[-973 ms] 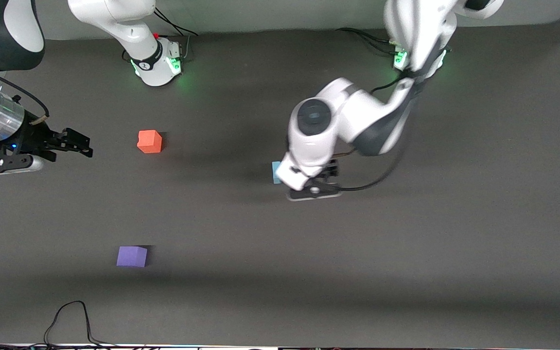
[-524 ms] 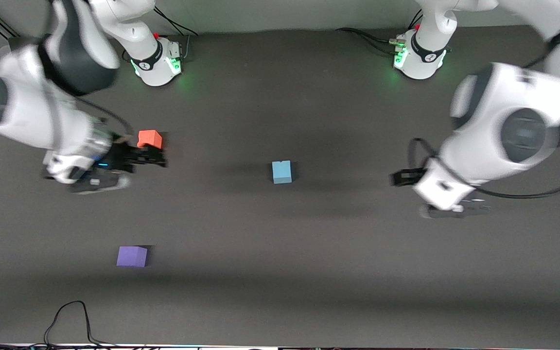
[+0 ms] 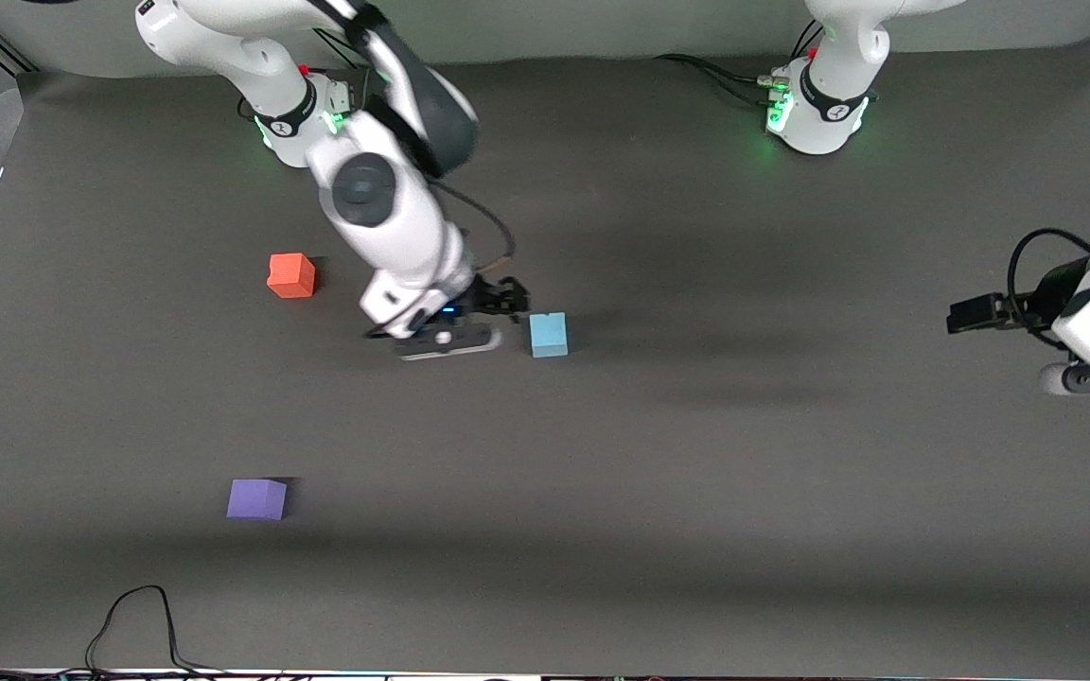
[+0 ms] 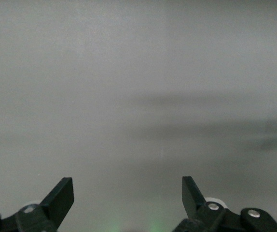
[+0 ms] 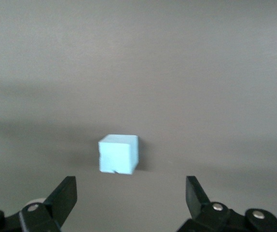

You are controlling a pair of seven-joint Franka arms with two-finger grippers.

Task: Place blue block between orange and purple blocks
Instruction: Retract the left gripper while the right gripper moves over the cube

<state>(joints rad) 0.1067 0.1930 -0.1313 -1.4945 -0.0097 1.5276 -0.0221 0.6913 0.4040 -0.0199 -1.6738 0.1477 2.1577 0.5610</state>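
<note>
The blue block sits flat on the table, near the middle, well apart from the other two cubes. Taking it as the landmark: the orange block lies toward the right arm's end of the table and slightly farther from the front camera than the blue block; the purple block also lies toward the right arm's end, much nearer the front camera. The gap between orange and purple is bare.

The right gripper hangs just beside the blue block, on its side toward the right arm's end, fingers spread wide and holding nothing. In the right wrist view the blue block lies ahead of the spread fingertips, slightly off the midline toward one finger.

The step in hand looks like the approach for the grasp. To do it well, the right gripper should centre on the cube so both fingers meet opposite flat faces squarely, not a corner. It should then descend until the pads straddle the cube's middle height before closing. A skewed closure would likely twist or nudge the light cube away.

The left gripper waits near the left arm's end of the table, well apart from the blue block, fingers spread and empty.
</note>
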